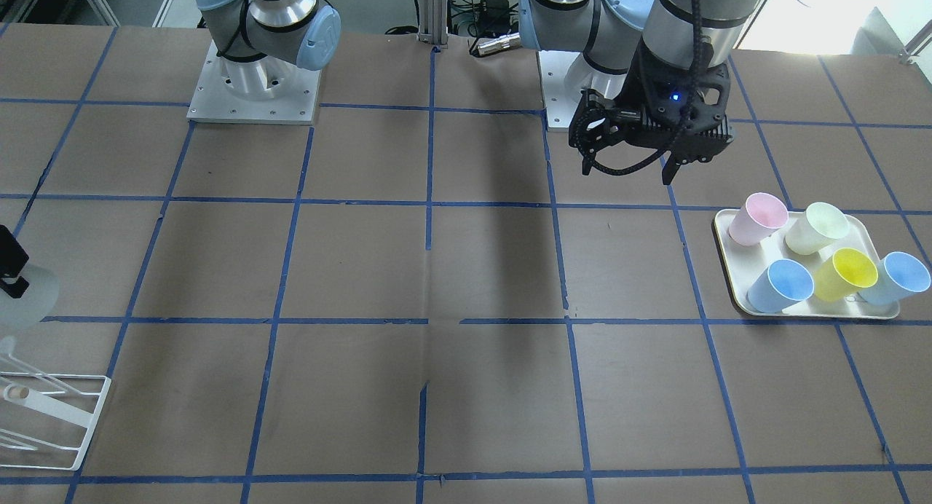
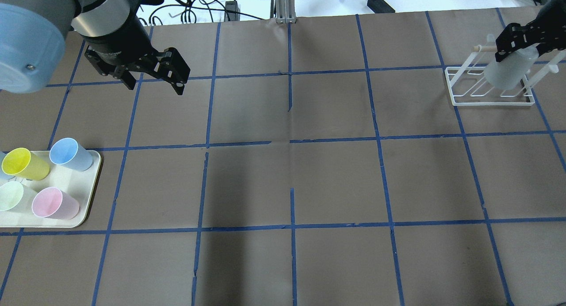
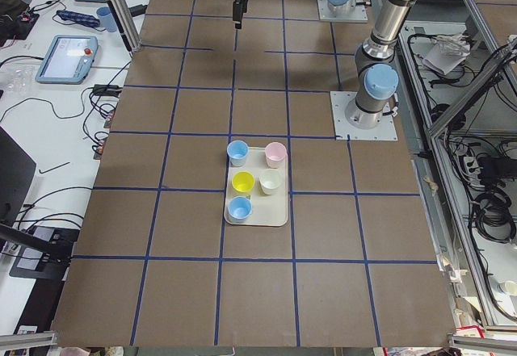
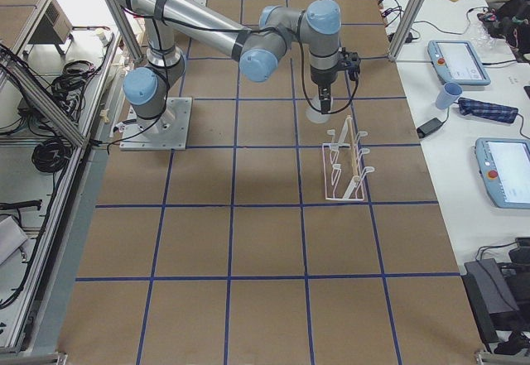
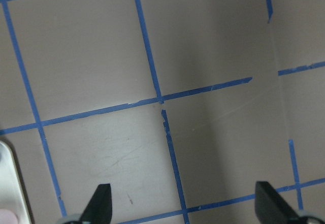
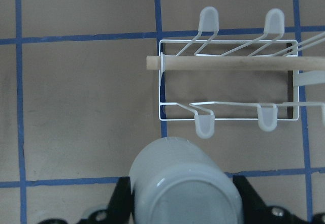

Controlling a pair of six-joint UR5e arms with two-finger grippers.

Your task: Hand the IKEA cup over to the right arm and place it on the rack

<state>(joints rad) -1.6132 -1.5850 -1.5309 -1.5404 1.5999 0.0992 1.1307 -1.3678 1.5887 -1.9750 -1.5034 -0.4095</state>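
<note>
My right gripper is shut on the IKEA cup, a pale grey tumbler. It holds the cup in the air, base toward the wrist camera, by the white wire rack. In the right wrist view the cup hangs just short of the rack's near-left prong, apart from it. The front view shows the cup above the rack at the left edge. My left gripper is open and empty, high over bare table.
A cream tray at the table's left end holds pink, cream-green, yellow and two light blue cups. A wooden rod runs along the rack's top. Blue tape lines grid the brown table.
</note>
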